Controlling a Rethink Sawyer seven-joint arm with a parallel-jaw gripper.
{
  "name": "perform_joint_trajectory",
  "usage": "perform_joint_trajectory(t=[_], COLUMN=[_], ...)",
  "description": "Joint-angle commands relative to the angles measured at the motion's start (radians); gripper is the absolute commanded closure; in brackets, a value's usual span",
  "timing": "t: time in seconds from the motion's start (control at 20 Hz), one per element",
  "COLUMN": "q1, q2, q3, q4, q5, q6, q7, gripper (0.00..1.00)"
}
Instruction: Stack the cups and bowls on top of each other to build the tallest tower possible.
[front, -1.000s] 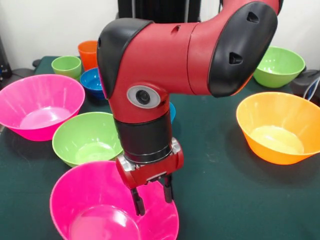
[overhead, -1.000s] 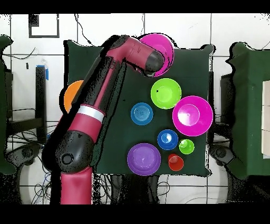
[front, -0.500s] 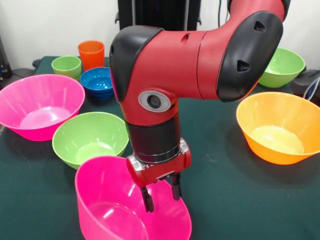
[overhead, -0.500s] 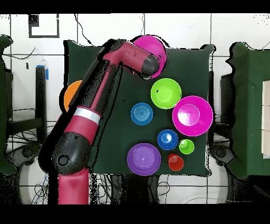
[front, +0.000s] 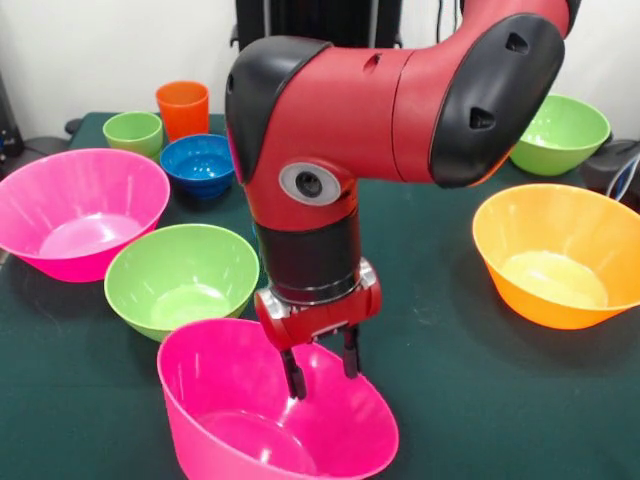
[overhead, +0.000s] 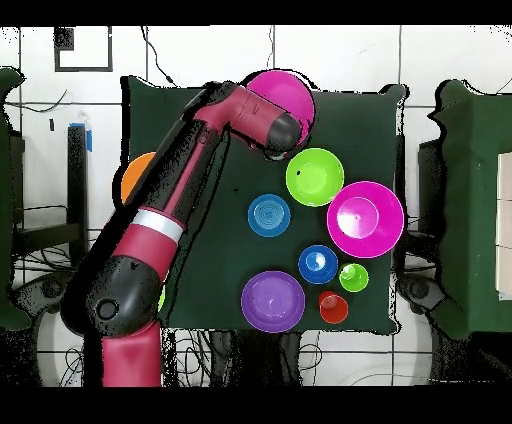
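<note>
My gripper (front: 323, 371) is open at the far rim of a big pink bowl (front: 260, 420) at the table's near edge, both fingers inside. The bowl is tilted, its left side raised. It also shows in the overhead view (overhead: 290, 92), part hidden under my wrist. A second big pink bowl (front: 80, 210) stands at the left, with a green bowl (front: 180, 275) beside it. Behind are a blue bowl (front: 197, 165), the light-green cup (front: 133, 132) and the orange cup (front: 182, 108). The big orange bowl (front: 560, 255) and another green bowl (front: 558, 132) stand at the right.
The overhead view shows a purple bowl (overhead: 273, 300) and a second small blue bowl (overhead: 268, 215), both hidden behind my arm in the front view. A dark device (front: 615, 165) sits at the table's right edge. The table (front: 460, 390) has a dark green cover.
The near pink bowl has tipped up from lying flat and shifted to the right in the front view. My gripper has come down slightly.
</note>
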Motion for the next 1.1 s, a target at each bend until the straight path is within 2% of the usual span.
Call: perform_joint_trajectory(t=[0.05, 0.55, 0.95, 1.1], q1=[0.041, 0.085, 0.062, 0.063], q2=[-0.049, -0.088, -0.054, -0.048], q3=[0.127, 0.113, 0.125, 0.14], q4=[0.138, 0.21, 0.126, 0.122], q5=[0.025, -0.01, 0.018, 0.034], q6=[-0.095, -0.158, -0.113, -0.103], q7=[-0.083, -0.057, -0.05, -0.046], gripper=[0.0, 0.0, 0.0, 0.0])
